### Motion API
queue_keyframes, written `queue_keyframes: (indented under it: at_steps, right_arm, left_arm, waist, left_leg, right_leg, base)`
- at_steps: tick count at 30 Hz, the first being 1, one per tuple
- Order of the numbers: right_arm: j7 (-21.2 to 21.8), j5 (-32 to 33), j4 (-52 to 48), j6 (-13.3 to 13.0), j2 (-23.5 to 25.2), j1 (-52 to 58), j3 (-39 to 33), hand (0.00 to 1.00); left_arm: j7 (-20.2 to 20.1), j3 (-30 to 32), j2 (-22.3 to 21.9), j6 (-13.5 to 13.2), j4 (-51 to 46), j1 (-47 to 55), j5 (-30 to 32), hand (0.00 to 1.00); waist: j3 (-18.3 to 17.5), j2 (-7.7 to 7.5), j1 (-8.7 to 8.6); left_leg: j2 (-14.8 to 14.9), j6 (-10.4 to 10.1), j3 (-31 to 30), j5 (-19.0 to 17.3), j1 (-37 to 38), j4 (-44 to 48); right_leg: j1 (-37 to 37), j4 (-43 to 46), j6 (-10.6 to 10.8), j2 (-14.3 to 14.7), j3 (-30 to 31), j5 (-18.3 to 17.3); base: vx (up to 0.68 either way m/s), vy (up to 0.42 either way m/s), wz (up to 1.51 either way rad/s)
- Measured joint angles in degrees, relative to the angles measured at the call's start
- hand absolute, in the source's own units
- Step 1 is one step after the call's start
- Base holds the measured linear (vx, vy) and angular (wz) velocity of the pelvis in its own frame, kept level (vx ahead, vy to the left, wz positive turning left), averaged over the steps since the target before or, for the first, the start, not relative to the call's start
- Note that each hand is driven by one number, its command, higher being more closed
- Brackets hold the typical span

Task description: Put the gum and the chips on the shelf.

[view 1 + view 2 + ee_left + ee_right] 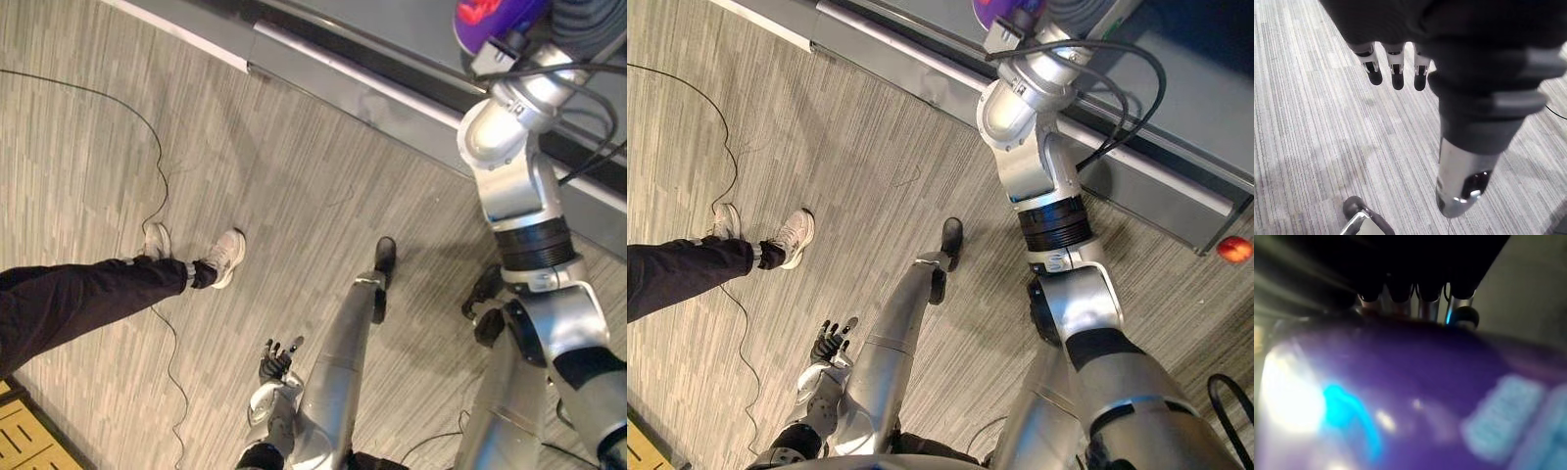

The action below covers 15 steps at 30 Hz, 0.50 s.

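A purple chips bag (487, 20) with a red mark sits at the top of the view, over the grey shelf (372, 93). My right arm reaches up to it. In the right wrist view the bag (1400, 396) lies right against my right hand (1400, 291), whose fingers curl over its top edge. My left hand (277, 360) hangs low at my side above the floor. Its fingers (1397, 73) are straight and hold nothing.
A person's leg in dark trousers (88, 294) with light shoes (227, 257) stands on the striped floor to my left. A small red thing (1234, 248) lies by the shelf's low grey base (1176, 186) at the right.
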Motion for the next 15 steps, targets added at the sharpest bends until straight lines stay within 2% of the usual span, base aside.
queue_keyframes:
  at_steps: [5, 15]
  right_arm:
    - [-0.7, 3.7, 1.3, 0.0, -2.4, -1.2, 0.7, 1.00]
    - [-1.6, 4.5, 5.8, 0.1, -5.2, -2.7, 1.0, 1.00]
  left_arm:
    - [-0.4, -1.0, 0.7, 0.0, -0.2, 0.2, 0.0, 0.00]
    - [-1.1, -2.1, 1.3, -0.4, -0.2, 1.2, -0.1, 0.00]
  waist:
    - [0.0, 0.00, 0.64]
    - [0.0, 0.00, 1.58]
  left_leg:
    - [-0.1, 0.0, -0.2, 0.0, -1.7, 1.0]
    - [-0.2, 0.0, -1.0, -0.1, -4.0, 2.6]
  right_leg:
    - [-1.4, 0.7, 0.0, -0.2, -0.1, 0.0]
    - [-3.0, 1.8, -0.1, -0.3, -0.5, -0.1]
  base:
    - [0.00, -0.004, 0.01]
    - [0.00, -0.001, 0.00]
